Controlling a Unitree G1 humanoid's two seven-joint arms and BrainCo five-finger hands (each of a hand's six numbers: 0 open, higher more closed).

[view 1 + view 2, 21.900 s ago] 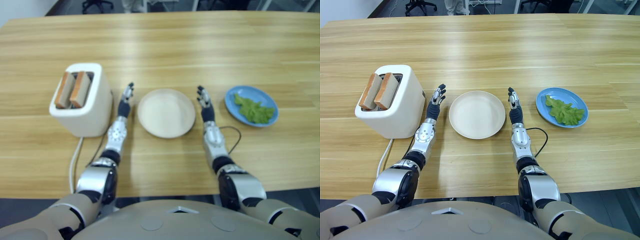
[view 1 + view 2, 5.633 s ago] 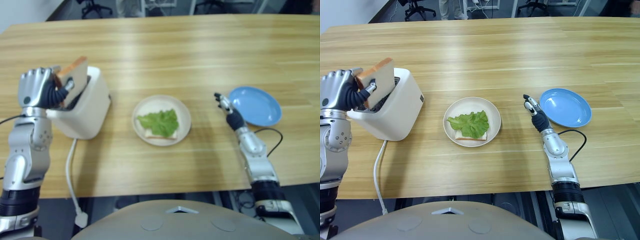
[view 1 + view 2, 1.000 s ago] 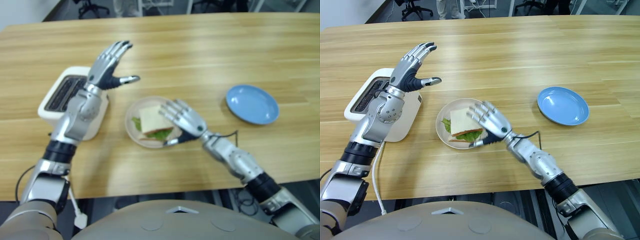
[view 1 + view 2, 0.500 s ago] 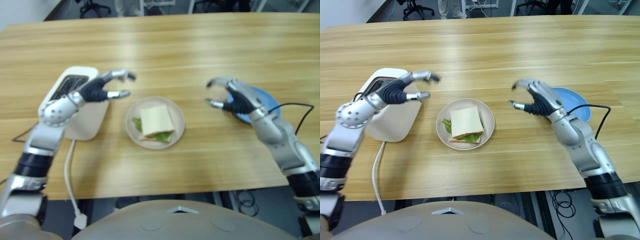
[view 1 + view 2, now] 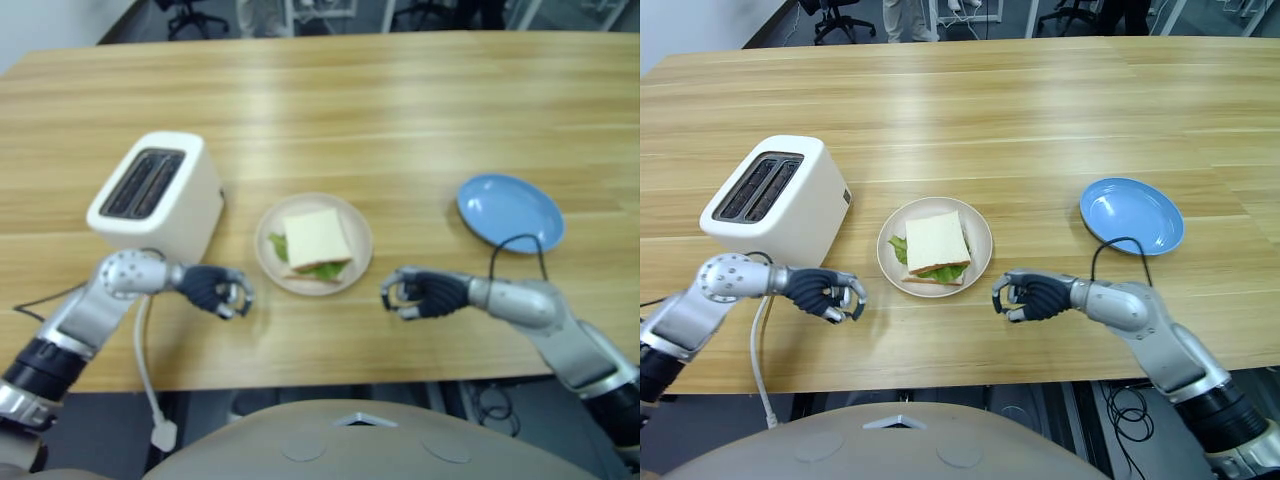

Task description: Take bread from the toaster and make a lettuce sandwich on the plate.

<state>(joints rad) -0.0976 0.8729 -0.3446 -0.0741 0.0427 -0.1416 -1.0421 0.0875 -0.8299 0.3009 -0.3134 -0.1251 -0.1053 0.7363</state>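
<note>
A sandwich (image 5: 936, 242) lies on the cream plate (image 5: 980, 255) at the table's middle: a white bread slice on top, green lettuce (image 5: 893, 246) peeking out at its left and front edges. The white toaster (image 5: 775, 210) stands left of the plate with both slots empty. My left hand (image 5: 827, 292) hovers near the table's front edge, in front of the toaster, fingers curled and holding nothing. My right hand (image 5: 1032, 296) hovers in front of the plate to its right, fingers curled into a loose fist, holding nothing.
A blue plate (image 5: 1131, 215) with nothing on it lies at the right. The toaster's white cord (image 5: 757, 352) runs off the front edge beside my left arm. A black cable (image 5: 1118, 246) loops over my right forearm near the blue plate. The far half of the table is bare wood.
Both hands have moved back toward the table's front edge and curled shut. The sandwich and toaster have not moved.
</note>
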